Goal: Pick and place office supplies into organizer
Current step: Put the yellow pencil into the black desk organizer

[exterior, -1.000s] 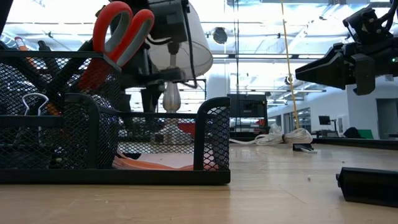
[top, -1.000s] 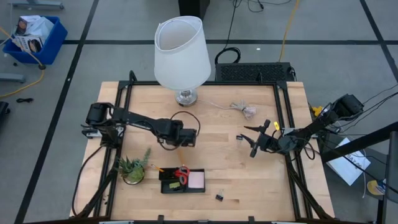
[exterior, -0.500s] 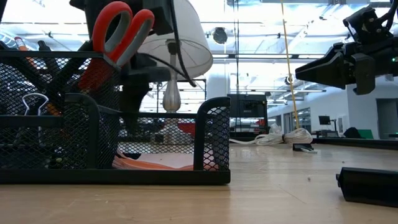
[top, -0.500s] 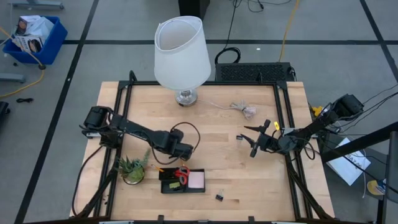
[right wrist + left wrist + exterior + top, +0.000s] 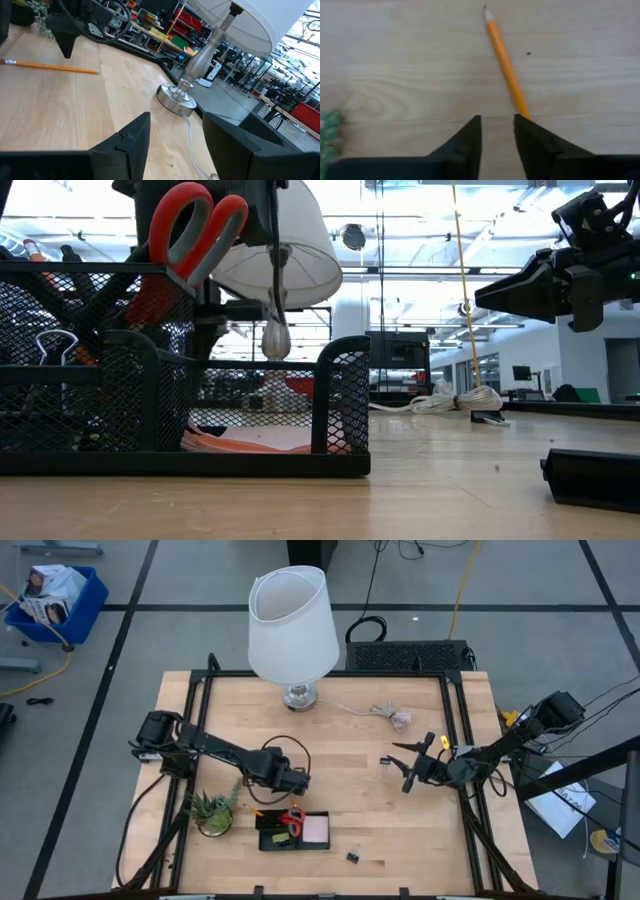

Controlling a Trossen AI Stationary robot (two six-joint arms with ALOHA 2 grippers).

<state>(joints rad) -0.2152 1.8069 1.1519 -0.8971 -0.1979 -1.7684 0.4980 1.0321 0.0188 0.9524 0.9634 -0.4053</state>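
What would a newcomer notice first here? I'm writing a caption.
The big white lamp at the table's far edge dominates. Near the front edge, red-handled scissors stand in the black organizer, and the left gripper sits low over an orange pencil beside it.

White-shaded lamp (image 5: 292, 625), potted plant (image 5: 213, 810), coiled cable (image 5: 392, 717), blue bin (image 5: 55, 600)

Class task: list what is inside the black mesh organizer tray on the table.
Inside the black mesh organizer tray: red-handled scissors standing upright, a pink square sticky-note pad, a yellow item and a wire-handled clip. Its mesh walls and the scissors cover anything deeper.
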